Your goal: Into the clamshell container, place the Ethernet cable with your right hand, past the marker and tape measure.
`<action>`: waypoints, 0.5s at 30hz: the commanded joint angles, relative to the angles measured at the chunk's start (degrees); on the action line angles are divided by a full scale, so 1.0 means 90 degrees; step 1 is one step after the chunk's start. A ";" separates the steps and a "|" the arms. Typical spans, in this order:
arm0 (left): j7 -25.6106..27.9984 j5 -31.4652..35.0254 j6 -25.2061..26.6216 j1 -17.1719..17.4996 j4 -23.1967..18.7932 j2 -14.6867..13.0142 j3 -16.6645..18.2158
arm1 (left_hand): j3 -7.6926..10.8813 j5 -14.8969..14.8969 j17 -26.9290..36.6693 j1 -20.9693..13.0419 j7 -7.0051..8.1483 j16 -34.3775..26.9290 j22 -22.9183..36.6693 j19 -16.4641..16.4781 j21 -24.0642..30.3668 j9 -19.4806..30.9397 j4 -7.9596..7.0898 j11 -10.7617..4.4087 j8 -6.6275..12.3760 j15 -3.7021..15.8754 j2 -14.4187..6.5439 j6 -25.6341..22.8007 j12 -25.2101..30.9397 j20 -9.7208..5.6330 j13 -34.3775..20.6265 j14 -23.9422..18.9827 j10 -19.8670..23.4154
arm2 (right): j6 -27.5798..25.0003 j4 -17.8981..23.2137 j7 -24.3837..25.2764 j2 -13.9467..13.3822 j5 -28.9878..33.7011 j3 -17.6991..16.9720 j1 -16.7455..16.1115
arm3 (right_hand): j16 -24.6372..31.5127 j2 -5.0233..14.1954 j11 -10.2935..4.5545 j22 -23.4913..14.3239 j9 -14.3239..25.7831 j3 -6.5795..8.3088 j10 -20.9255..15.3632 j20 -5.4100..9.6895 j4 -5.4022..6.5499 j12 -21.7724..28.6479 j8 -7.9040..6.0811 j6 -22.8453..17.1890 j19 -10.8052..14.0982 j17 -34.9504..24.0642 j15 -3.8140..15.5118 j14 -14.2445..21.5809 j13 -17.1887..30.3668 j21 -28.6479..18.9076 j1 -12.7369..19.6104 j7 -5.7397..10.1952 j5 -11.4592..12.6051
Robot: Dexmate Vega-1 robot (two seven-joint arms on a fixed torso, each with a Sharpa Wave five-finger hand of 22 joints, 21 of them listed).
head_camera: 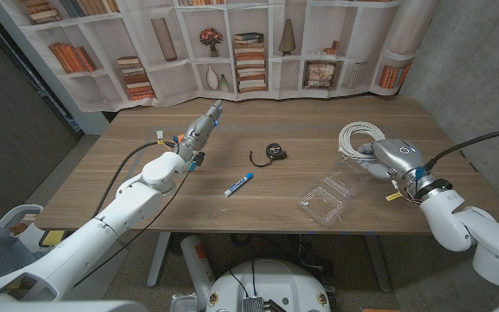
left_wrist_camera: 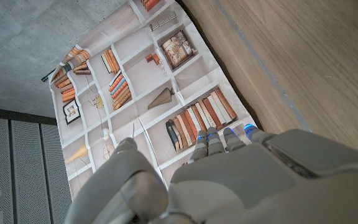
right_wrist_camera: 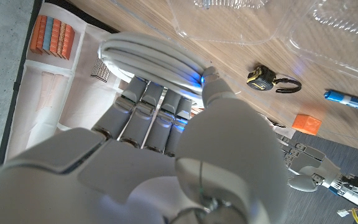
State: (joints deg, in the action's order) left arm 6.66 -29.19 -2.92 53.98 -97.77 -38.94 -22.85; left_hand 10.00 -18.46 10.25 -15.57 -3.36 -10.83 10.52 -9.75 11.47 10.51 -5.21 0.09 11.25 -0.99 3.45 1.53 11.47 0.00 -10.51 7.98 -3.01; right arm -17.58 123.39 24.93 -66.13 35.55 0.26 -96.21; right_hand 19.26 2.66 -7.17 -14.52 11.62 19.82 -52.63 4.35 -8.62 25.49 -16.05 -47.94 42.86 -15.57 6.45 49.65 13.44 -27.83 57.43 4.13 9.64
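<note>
Curling my right hand [right_wrist_camera: 166,155] fingers around the coiled white Ethernet cable [head_camera: 359,137] at the frame's right, beyond the clamshell container [head_camera: 327,198], I judge it light, springy, best gripped across bundled loops; my left hand [head_camera: 199,130] fingers lie together, empty.

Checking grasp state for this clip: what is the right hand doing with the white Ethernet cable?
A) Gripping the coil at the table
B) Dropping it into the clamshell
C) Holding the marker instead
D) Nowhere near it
A: the right hand has its fingers wrapped on the coiled Ethernet cable, beside the empty clamshell container.
</note>
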 commanded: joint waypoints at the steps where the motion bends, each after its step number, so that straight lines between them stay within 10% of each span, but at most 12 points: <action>1: -0.0006 0.0015 0.0036 -0.0049 0.0018 0.0031 -0.0043 | -0.0034 -0.0051 0.0026 -0.0039 -0.0023 0.0006 0.0011 -0.0348 0.0027 0.0021 0.0001 0.0007 0.0014 -0.0009 -0.0049 -0.0022 0.0024 0.0046 -0.0036 -0.0002 -0.0001 | 0.0406 0.0015 -0.0209 0.0377 0.0396 -0.0382 -0.0362 | -0.0021 0.0550 -0.0306 -0.0010 0.0015 -0.0022 -0.0346 0.0827 0.0020 0.0018 -0.0025 -0.0741 -0.0029 -0.0034 0.0803 0.0061 0.0030 -0.0035 0.0615 0.0675 0.0031; 15: 0.0029 0.0075 0.0047 -0.0088 0.0027 0.0048 -0.0072 | -0.0047 -0.0051 0.0026 -0.0044 -0.0023 0.0006 0.0011 -0.0347 0.0028 0.0021 0.0001 -0.0003 0.0013 -0.0022 -0.0055 -0.0022 0.0023 0.0046 -0.0036 -0.0004 -0.0002 | 0.0643 -0.0086 -0.0494 0.0645 0.0967 -0.0351 -0.0325 | -0.0036 0.0544 -0.0309 -0.0015 0.0017 -0.0053 -0.0352 0.0828 0.0025 0.0005 -0.0008 -0.0751 -0.0046 -0.0041 0.0803 0.0059 0.0028 -0.0063 0.0621 0.0683 0.0032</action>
State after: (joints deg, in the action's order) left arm 6.66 -28.92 -2.66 53.38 -97.54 -38.55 -23.32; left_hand 9.85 -18.46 10.25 -15.80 -3.36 -10.83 10.52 -9.75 11.47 10.51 -5.05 0.10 11.25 -0.99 3.22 1.53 11.47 0.00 -10.51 7.98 -3.01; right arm -13.81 123.38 22.64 -62.24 40.23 -2.88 -99.11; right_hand 19.04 2.66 -7.17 -14.51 11.61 19.64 -52.63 4.40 -8.45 25.49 -15.94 -47.94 42.81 -15.85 6.45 49.65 13.47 -27.82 57.43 4.13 9.43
